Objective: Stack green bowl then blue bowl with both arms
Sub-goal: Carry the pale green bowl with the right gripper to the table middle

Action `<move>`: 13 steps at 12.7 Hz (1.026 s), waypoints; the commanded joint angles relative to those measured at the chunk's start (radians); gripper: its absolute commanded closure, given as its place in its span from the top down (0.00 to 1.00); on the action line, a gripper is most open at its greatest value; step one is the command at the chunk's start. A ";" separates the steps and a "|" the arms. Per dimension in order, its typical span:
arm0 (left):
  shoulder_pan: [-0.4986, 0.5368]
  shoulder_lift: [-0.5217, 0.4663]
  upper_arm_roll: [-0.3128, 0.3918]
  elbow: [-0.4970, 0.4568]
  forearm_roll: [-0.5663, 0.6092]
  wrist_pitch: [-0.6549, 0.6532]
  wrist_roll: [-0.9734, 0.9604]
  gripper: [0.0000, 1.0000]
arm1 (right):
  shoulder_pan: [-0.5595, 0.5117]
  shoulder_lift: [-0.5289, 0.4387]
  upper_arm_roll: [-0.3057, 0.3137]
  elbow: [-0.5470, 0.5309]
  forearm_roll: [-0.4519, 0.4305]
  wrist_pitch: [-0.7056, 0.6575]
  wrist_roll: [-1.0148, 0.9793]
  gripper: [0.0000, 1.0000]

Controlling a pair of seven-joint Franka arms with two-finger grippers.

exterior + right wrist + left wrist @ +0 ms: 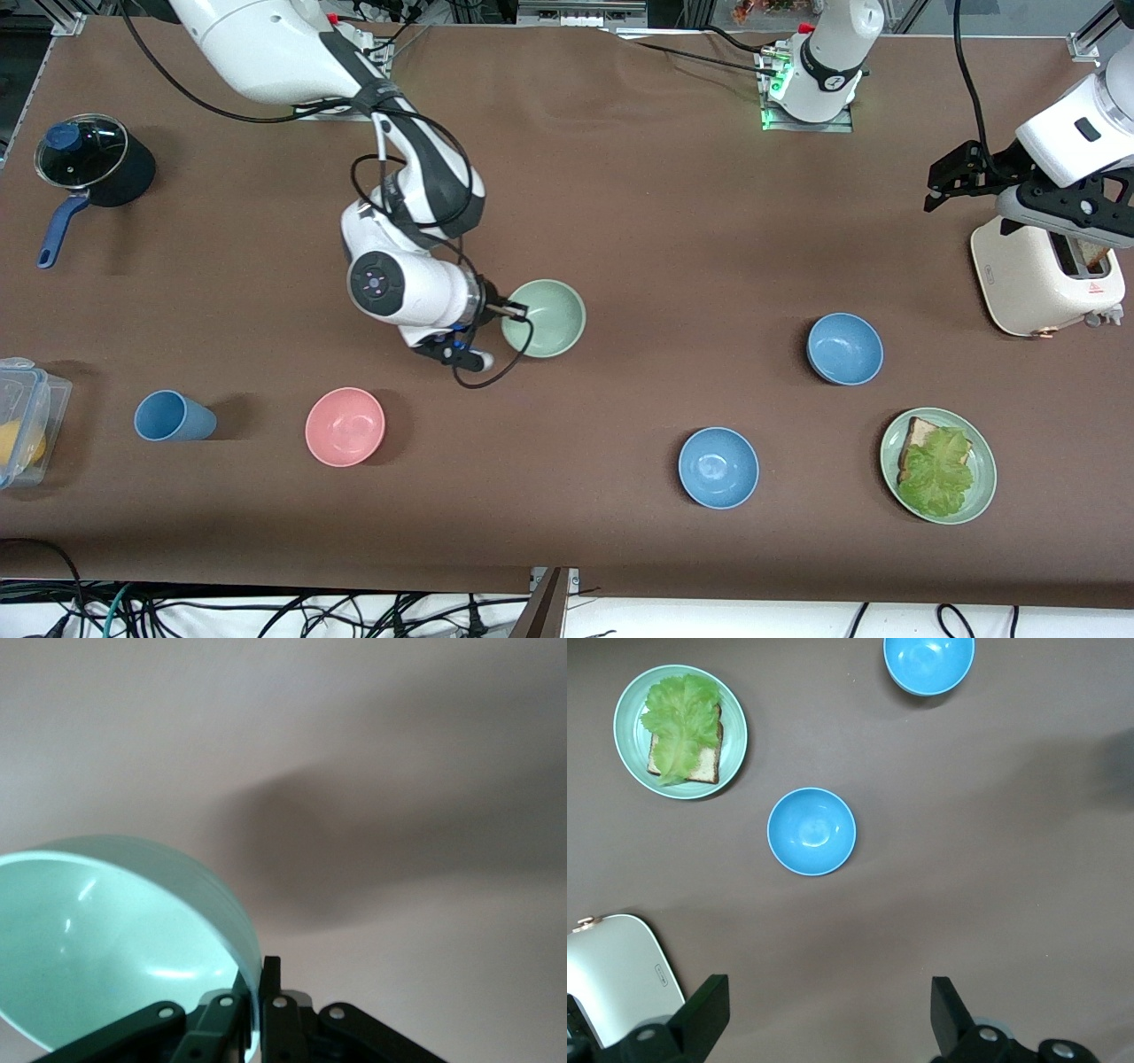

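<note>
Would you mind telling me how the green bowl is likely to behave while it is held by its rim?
The green bowl looks stiff and thin-walled, so it should keep its shape. The right claw is shut on one rim edge only, so it may swing or tilt. Its smooth, faintly glossy inside suggests it could slip.

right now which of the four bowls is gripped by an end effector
The green bowl: the right end effector is shut on its rim. The pink bowl and both blue bowls sit untouched.
</note>
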 commanded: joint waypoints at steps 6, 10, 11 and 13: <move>0.003 0.025 0.008 0.051 0.004 -0.013 -0.004 1.00 | 0.128 0.098 -0.004 0.008 0.076 0.066 0.014 0.00; 0.064 0.105 0.054 0.040 0.006 0.074 0.004 1.00 | 0.164 0.149 -0.004 0.008 0.076 0.112 0.014 0.00; 0.086 0.123 0.057 0.031 0.006 0.099 0.004 1.00 | 0.165 0.156 -0.004 0.008 0.076 0.118 0.013 0.00; 0.127 0.143 0.058 0.031 0.003 0.128 -0.002 1.00 | 0.174 0.172 -0.004 0.008 0.076 0.138 0.013 0.00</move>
